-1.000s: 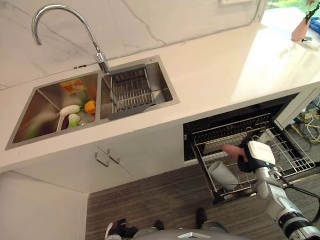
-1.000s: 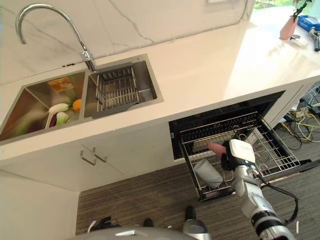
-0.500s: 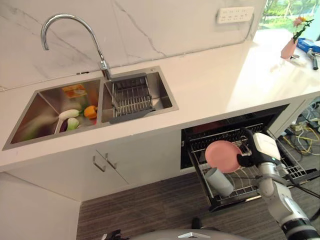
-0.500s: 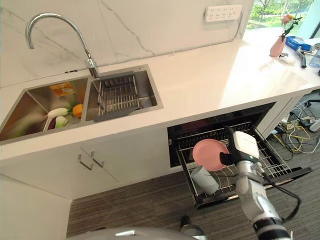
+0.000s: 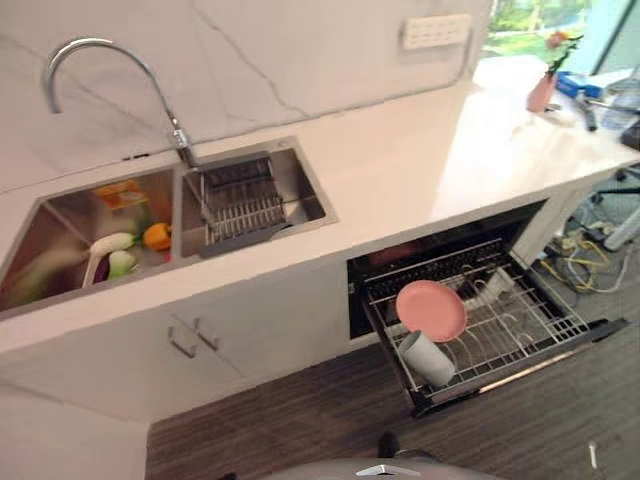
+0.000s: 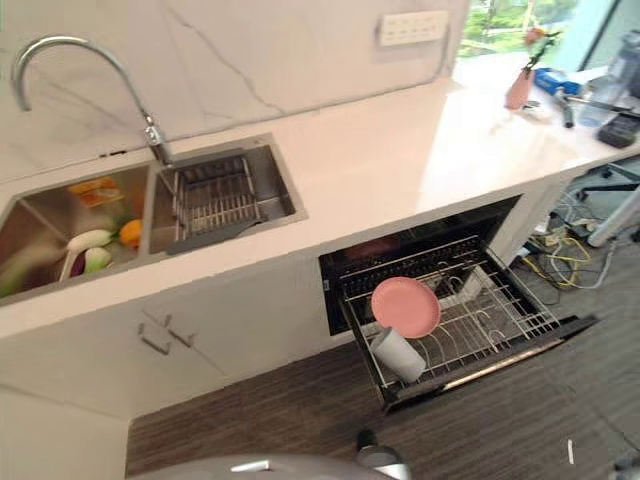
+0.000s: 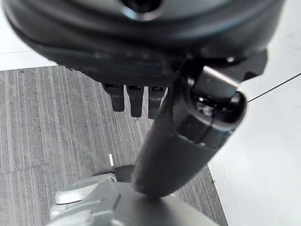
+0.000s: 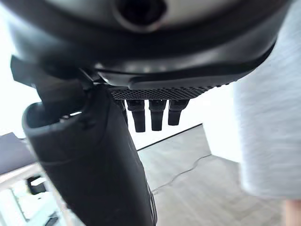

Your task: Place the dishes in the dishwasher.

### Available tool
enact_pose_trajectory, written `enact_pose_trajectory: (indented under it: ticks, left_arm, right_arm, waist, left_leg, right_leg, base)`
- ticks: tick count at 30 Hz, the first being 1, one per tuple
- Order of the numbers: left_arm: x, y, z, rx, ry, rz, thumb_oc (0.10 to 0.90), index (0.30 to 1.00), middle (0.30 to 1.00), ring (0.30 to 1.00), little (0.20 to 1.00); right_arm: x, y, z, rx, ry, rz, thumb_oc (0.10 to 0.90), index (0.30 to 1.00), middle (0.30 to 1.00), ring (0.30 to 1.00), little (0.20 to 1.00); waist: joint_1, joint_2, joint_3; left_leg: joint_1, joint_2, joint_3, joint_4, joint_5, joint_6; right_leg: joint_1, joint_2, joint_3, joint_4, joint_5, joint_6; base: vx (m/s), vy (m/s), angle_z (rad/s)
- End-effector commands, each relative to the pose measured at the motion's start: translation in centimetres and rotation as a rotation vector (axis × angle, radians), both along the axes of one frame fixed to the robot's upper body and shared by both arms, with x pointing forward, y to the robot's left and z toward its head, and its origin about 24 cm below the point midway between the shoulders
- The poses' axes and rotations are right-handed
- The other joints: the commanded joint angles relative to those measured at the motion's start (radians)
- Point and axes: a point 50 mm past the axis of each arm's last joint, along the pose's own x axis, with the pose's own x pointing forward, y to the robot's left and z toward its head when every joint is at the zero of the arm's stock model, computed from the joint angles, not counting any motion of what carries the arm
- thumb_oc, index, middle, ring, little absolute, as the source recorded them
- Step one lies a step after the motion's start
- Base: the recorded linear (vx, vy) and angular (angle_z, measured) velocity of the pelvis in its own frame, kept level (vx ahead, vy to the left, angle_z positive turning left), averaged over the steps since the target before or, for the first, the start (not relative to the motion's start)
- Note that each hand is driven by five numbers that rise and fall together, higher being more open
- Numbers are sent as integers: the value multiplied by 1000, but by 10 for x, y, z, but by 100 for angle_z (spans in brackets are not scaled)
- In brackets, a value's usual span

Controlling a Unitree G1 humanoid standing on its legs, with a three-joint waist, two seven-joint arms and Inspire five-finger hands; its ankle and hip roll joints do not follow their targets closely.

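In the left eye view, a pink plate (image 5: 431, 310) stands on its edge in the pulled-out dishwasher rack (image 5: 530, 335), under the white surface (image 5: 420, 170). A white cup (image 5: 427, 357) lies just below the plate. The sink (image 5: 150, 215) holds more things, like a white vegetable (image 5: 100, 248).

In the right eye view, the plate sits the same way, with no robot hand on it.

In the left wrist view, the left robot hand (image 7: 141, 80) has straight, loose fingers (image 7: 136, 100) and holds nothing.

In the right wrist view, the right robot hand (image 8: 141, 84) is loose and empty too, far from the plate.
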Motion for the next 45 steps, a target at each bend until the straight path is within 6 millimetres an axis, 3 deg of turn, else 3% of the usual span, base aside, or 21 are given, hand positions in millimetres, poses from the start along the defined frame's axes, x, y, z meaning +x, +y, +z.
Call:
enact_pose_trajectory:
  ticks: [1,2,3,4,7,10,11,13,14,18,19,26,29,30,31,32,33,37,41,42,45]
  left_arm:
    - [26,5,3,20,-51,-59,800,900,900,900,900]
    - [27,2,2,17,-53,-78,800,900,900,900,900]
    - [27,1,2,15,-54,-86,800,900,900,900,900]
    - [27,0,2,14,-51,-91,800,900,900,900,900]
    - [26,-1,2,19,-51,-96,800,900,900,900,900]
    - [29,2,3,19,-56,-86,800,900,900,900,900]
    - [28,0,2,26,-49,-137,800,900,900,900,900]
    - [28,-3,2,24,-45,-157,800,900,900,900,900]
    - [26,-9,0,14,-36,-177,800,900,900,900,900]
    - [23,-16,-1,-4,-22,-241,800,900,900,900,900]
    - [25,-16,-1,-3,-34,-247,800,900,900,900,900]
    - [34,-17,0,-3,-61,-251,800,900,900,900,900]
    - [34,-18,0,3,-58,-268,800,900,900,900,900]
    - [34,-18,0,3,-58,-268,800,900,900,900,900]
    - [36,-18,1,14,-63,-275,800,900,900,900,900]
    - [36,-18,1,20,-60,-276,800,900,900,900,900]
    - [36,-18,1,20,-60,-276,800,900,900,900,900]
    - [30,-18,0,8,-45,-270,800,900,900,900,900]
    - [27,-25,-2,-39,-43,-292,800,900,900,900,900]
    - [29,-27,-2,-80,-61,-247,800,900,900,900,900]
    - [33,-35,-2,-122,-75,-231,800,900,900,900,900]
  right_arm:
    - [41,1,21,-129,-90,85,800,900,900,900,900]
    - [42,8,3,-48,-78,61,800,900,900,900,900]
    - [43,13,-12,9,-39,71,466,399,399,399,399]
    - [44,18,-26,56,-8,91,400,300,300,300,300]
    - [55,31,-47,134,-1,155,400,300,300,300,300]
    - [111,65,-35,152,-50,429,400,300,300,300,300]
    - [117,70,-60,210,-8,480,400,300,300,300,300]
    - [132,74,-65,209,-19,534,400,300,300,300,300]
    - [164,86,-62,202,-52,663,400,300,300,300,300]
    - [217,99,-38,118,10,836,400,300,300,300,300]
    - [243,106,-23,71,2,878,400,300,300,300,300]
    - [289,131,14,-27,-106,1005,400,300,300,300,300]
    - [294,141,22,-98,-152,1084,400,300,300,300,300]
    - [294,141,22,-99,-152,1084,453,380,380,380,380]
    - [293,140,22,-114,-158,1076,519,479,479,479,479]
    - [286,137,13,-99,-169,1044,720,780,780,780,780]
    - [286,137,13,-99,-170,1044,800,900,900,900,900]
    - [266,136,-13,-33,-139,1010,800,900,900,900,900]
    - [227,135,-54,83,-64,947,800,900,900,900,900]
    - [195,140,-85,191,18,889,800,900,900,900,900]
    - [135,149,-128,340,174,762,800,900,900,900,900]
  waist:
    - [24,-60,2]
    - [26,-55,2]
    - [28,-56,7]
    - [30,-55,8]
    - [32,-50,11]
    - [35,-47,17]
    - [54,-40,16]
    - [60,-36,19]
    - [79,-30,16]
    - [114,-24,4]
    - [134,-22,1]
    - [178,-13,-8]
    - [203,-9,-10]
    - [202,-9,-11]
    - [209,-8,-10]
    - [223,-6,-11]
    - [222,-6,-12]
    - [234,-8,-13]
    - [236,-9,-12]
    - [233,-10,-10]
    - [222,-13,-13]
  left_leg:
    - [22,-11,16,10,-46,-17]
    - [28,-10,17,10,-58,-17]
    - [24,-11,21,10,-46,-17]
    - [24,-10,22,10,-46,-18]
    - [30,-8,20,10,-56,-20]
    - [25,-7,14,10,-51,-23]
    - [26,-7,8,10,-47,-24]
    - [24,-8,1,10,-44,-25]
    - [19,-10,-12,10,-39,-28]
    - [13,-11,-28,10,-31,-31]
    - [8,-14,-44,10,-25,-33]
    - [-20,-17,-117,10,-5,-42]
    - [-41,-19,-155,10,9,-51]
    - [-42,-19,-157,10,9,-51]
    - [-48,-20,-166,10,13,-53]
    - [-59,-22,-186,10,21,-55]
    - [-60,-22,-187,10,21,-55]
    - [-75,-20,-205,10,29,-59]
    - [-81,-20,-208,10,30,-59]
    - [-86,-19,-207,10,32,-61]
    - [-91,-19,-214,10,32,-63]
  right_leg:
    - [63,-82,-11,12,-110,97]
    - [68,-82,-11,12,-121,100]
    - [64,-82,-12,12,-111,98]
    - [64,-82,-12,12,-111,98]
    - [70,-80,-11,12,-123,100]
    - [71,-81,-16,12,-127,97]
    - [76,-83,-26,12,-128,97]
    - [79,-84,-32,12,-128,97]
    - [84,-86,-47,12,-129,96]
    - [94,-90,-71,12,-133,94]
    - [99,-90,-85,12,-135,90]
    - [109,-93,-152,12,-139,81]
    - [112,-93,-191,12,-143,78]
    - [112,-93,-193,12,-144,78]
    - [113,-93,-203,12,-144,77]
    - [113,-92,-223,12,-146,75]
    - [113,-92,-225,12,-146,75]
    - [113,-92,-251,12,-150,76]
    - [111,-94,-255,12,-150,79]
    - [109,-96,-258,12,-148,80]
    - [108,-97,-269,12,-147,78]
  base:
    - [32,4,-6]
    - [-16,-3,-8]
    - [-22,-5,-12]
    - [-52,-7,-8]
    - [30,-1,-13]
    - [0,0,0]
    - [0,0,0]
    - [-16,6,12]
    - [-7,9,37]
    - [4,-4,26]
    - [5,-7,13]
    - [-8,-5,27]
    - [-10,-10,41]
    - [-10,-13,53]
    - [-6,-3,52]
    - [-6,-3,51]
    - [-11,0,52]
    - [7,-6,44]
    - [11,14,15]
    - [1,21,14]
    - [-1,21,8]
